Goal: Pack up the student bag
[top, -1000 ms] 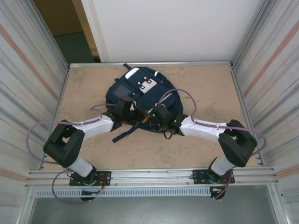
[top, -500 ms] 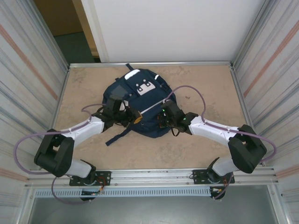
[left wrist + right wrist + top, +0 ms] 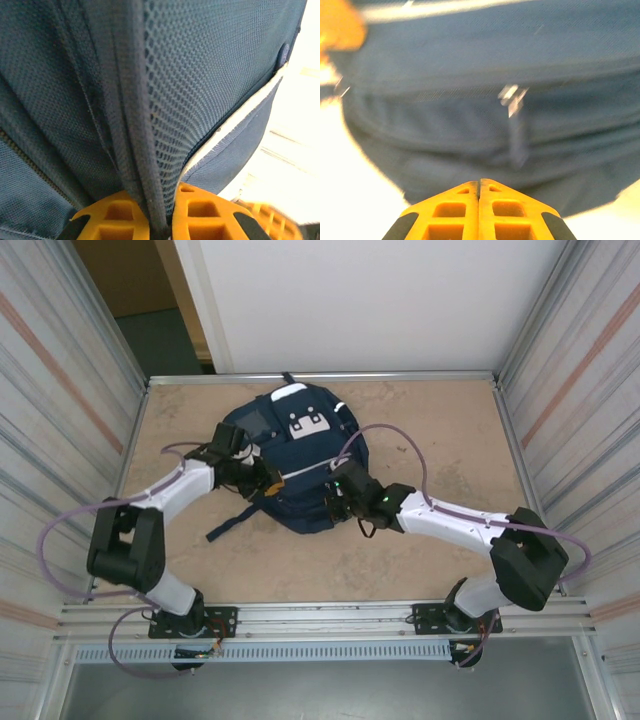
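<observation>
The student bag [image 3: 300,455], navy blue with a white patch [image 3: 308,423] near its top, lies flat at the middle of the tan table [image 3: 440,420]. My left gripper [image 3: 268,483] is at the bag's left side. In the left wrist view its orange fingers [image 3: 200,215] are shut on a fold of the bag's mesh and seam [image 3: 150,165]. My right gripper [image 3: 336,496] rests at the bag's near right edge. In the right wrist view it [image 3: 479,184] is shut with nothing between the fingers, just short of the bag [image 3: 470,60] and a zip pull [image 3: 512,97].
A dark strap [image 3: 232,523] trails from the bag toward the near left. Ribbed metal walls [image 3: 60,390] close in both sides, and a metal rail [image 3: 320,377] runs along the far edge. Purple cables [image 3: 400,440] loop over both arms.
The left arm has swung out to the left, still gripping the bag. The bag has turned and shifted slightly to the left. The right gripper rose a little at the bag's near edge.
</observation>
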Robot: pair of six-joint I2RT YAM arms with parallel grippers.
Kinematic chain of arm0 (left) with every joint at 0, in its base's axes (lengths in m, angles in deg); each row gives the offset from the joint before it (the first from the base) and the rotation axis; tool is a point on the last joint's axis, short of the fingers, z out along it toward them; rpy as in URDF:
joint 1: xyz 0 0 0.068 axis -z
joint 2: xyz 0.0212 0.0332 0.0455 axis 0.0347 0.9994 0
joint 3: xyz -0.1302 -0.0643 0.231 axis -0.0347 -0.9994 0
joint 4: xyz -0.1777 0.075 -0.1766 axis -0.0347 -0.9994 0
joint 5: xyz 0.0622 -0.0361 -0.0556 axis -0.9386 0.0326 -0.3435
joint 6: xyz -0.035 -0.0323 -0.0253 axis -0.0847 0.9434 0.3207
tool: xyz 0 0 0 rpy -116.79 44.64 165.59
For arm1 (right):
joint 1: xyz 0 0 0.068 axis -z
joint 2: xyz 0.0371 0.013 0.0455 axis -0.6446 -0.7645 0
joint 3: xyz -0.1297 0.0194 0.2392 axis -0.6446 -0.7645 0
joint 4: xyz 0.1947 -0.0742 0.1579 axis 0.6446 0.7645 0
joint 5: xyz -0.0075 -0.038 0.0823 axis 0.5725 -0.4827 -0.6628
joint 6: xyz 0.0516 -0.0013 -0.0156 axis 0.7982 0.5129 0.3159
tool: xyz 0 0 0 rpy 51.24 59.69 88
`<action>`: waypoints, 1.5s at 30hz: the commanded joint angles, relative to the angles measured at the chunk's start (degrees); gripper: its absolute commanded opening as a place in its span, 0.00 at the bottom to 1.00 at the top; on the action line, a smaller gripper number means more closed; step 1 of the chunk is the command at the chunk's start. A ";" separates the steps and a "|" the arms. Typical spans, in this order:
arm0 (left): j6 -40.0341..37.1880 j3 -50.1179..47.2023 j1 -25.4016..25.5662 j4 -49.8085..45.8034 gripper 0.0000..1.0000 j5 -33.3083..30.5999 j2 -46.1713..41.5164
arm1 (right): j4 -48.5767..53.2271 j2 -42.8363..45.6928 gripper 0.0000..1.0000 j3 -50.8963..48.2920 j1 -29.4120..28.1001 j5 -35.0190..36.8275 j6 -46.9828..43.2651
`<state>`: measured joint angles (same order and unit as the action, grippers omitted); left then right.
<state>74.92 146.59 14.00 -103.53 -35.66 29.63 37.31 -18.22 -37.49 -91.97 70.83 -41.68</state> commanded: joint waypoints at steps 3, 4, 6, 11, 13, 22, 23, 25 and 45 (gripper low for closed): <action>-3.99 5.98 -5.65 0.68 0.25 1.35 4.94 | 3.38 -1.86 0.00 3.77 -4.27 -0.40 2.82; -3.24 5.62 -6.40 0.04 0.32 0.53 4.29 | 3.38 -2.05 0.00 4.22 -4.42 -0.03 2.91; -2.96 3.78 -6.99 -0.06 0.38 -0.76 1.31 | 3.81 -2.32 0.00 4.95 -4.17 -0.11 3.42; 0.67 -5.68 -5.86 0.41 0.48 -4.01 -10.48 | 4.75 -0.17 0.36 4.87 0.47 -5.47 -1.36; 4.97 -9.66 -3.41 3.20 0.49 -5.62 -15.19 | 4.18 0.95 0.50 3.85 5.30 -9.17 -1.76; 17.56 -8.70 14.01 9.61 0.56 -34.80 -16.88 | 2.52 -3.66 0.61 7.63 15.18 -14.93 -3.94; 18.72 -8.32 14.50 11.05 0.56 -35.15 -15.14 | 2.11 -3.81 0.61 7.88 15.18 -14.79 -3.82; 22.04 -8.27 14.93 14.58 0.56 -34.23 -11.28 | 1.99 -3.85 0.61 8.10 15.26 -14.44 -3.48; 28.58 -1.73 16.91 19.43 0.00 -43.67 2.82 | 5.13 -4.86 0.62 9.23 13.78 -19.42 -10.14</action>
<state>105.28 143.71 30.66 -82.98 -73.82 34.68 39.91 -21.68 -31.15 -78.05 55.49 -46.47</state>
